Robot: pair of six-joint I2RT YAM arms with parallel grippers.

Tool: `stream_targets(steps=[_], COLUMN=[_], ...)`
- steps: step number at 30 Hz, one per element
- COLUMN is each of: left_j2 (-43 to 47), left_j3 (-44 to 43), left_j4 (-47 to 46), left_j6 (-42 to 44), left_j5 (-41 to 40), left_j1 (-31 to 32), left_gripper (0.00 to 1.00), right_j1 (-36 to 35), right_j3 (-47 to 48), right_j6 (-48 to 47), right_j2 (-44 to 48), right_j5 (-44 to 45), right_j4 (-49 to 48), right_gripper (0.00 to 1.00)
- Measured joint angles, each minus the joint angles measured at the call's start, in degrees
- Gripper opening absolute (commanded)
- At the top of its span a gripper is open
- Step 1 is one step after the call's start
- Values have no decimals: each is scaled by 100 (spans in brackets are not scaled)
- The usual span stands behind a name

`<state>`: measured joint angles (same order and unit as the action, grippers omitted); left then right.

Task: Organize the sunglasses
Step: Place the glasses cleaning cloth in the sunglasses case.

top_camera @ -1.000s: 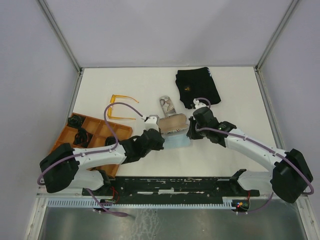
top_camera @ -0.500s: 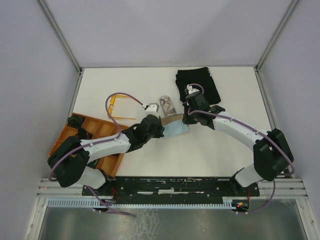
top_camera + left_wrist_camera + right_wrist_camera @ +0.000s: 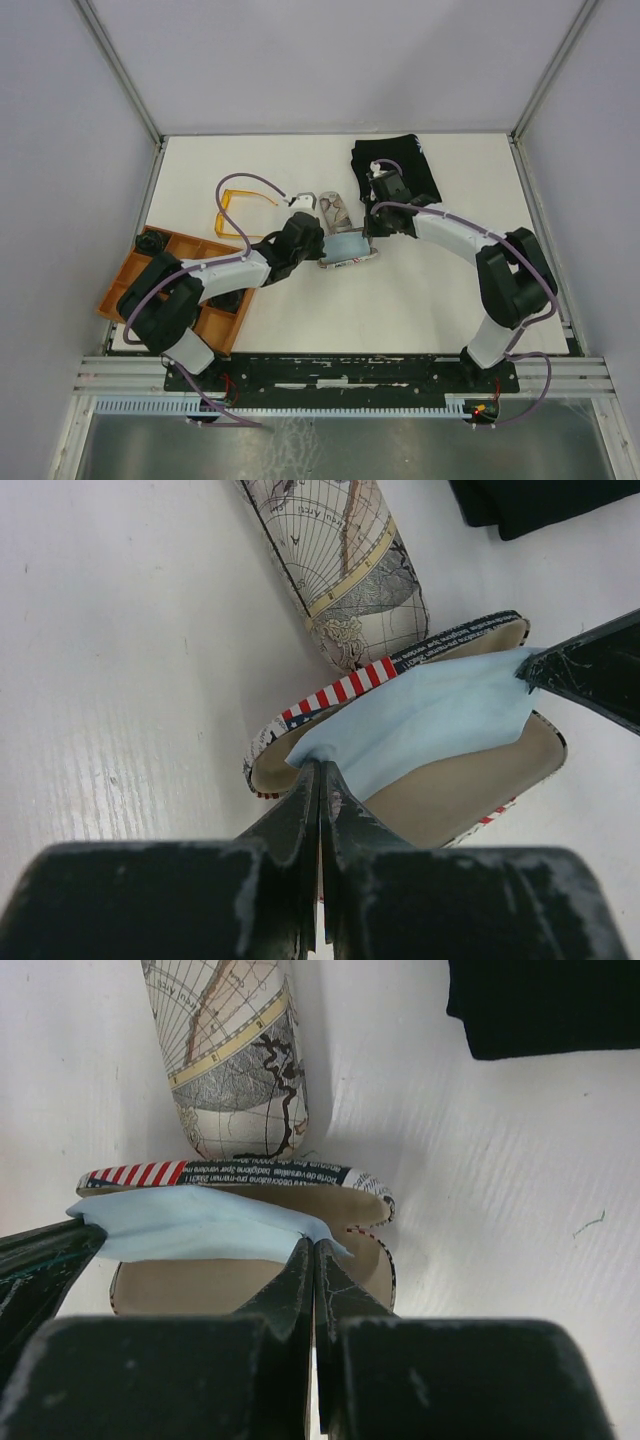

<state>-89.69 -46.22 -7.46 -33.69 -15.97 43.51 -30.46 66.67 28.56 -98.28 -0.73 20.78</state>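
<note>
The orange-amber sunglasses (image 3: pixel 228 222) lie unfolded on the table, left of my left arm. The white-framed pair does not show clearly. My left gripper (image 3: pixel 322 243) (image 3: pixel 320 770) is shut on the left corner of a light blue cloth (image 3: pixel 347 245) (image 3: pixel 430 715). My right gripper (image 3: pixel 366 238) (image 3: pixel 313 1245) is shut on its right corner. The cloth (image 3: pixel 190 1225) hangs stretched between them over an open flag-and-newsprint glasses case (image 3: pixel 350 262) (image 3: pixel 480 790) (image 3: pixel 220 1285) with a tan lining.
A closed map-printed case (image 3: pixel 335 208) (image 3: pixel 345 560) (image 3: pixel 230 1050) lies just beyond the open one. A black fabric pouch (image 3: pixel 395 170) lies at the back right. An orange compartment tray (image 3: pixel 215 320) holding dark items sits at the left, under my left arm.
Both grippers have moved away from the bases, carrying the blue cloth from the case's near side to over the open case. Both arms reach farther out.
</note>
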Motion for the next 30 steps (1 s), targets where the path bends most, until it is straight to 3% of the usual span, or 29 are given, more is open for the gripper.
stream_targets(steps=[30], left_j2=[-352], left_j3=[-70], left_j4=[-212], left_j6=[205], left_j5=[-22], left_j1=[-87], left_gripper=[3], right_j1=[251], right_j3=[201], right_j6=[-44], right_j2=[-487], right_j5=[-380], right_j4=[-195], right_gripper=[0])
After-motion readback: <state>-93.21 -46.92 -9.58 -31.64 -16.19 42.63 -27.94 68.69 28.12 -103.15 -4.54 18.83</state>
